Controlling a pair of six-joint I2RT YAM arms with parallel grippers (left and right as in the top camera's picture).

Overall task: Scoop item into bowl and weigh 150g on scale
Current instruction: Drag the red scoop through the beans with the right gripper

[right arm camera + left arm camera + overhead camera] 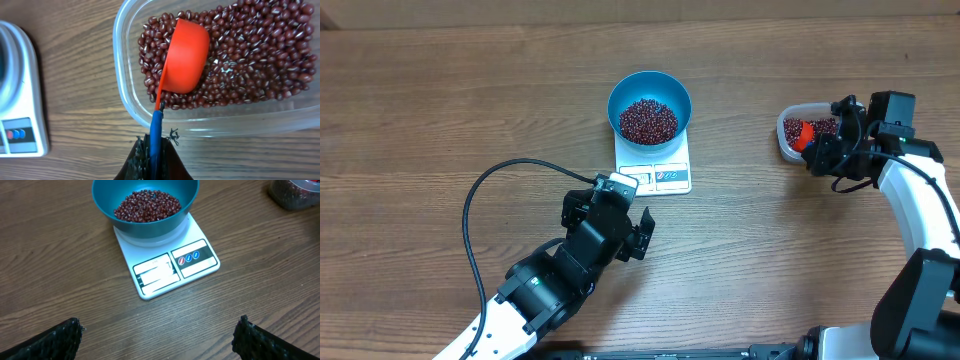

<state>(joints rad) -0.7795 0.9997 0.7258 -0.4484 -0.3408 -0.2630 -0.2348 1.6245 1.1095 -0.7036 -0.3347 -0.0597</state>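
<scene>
A bright-blue bowl (650, 106) (145, 205) holding a heap of dark red-brown beans (648, 120) (148, 205) stands on the white scale (655, 172) (170, 265). More beans (240, 55) fill a clear plastic tub (803, 131) (200, 122) at the right. My right gripper (823, 152) (156, 150) is shut on the blue handle of an orange-red scoop (185, 55), whose cup lies on its side on the beans in the tub. My left gripper (618, 228) (157, 335) hangs open over bare table just in front of the scale, holding nothing.
The left arm's black cable (480, 215) loops over the table at the left. The tub sits about a bowl's width right of the scale. Wooden tabletop (440, 100) stretches around both.
</scene>
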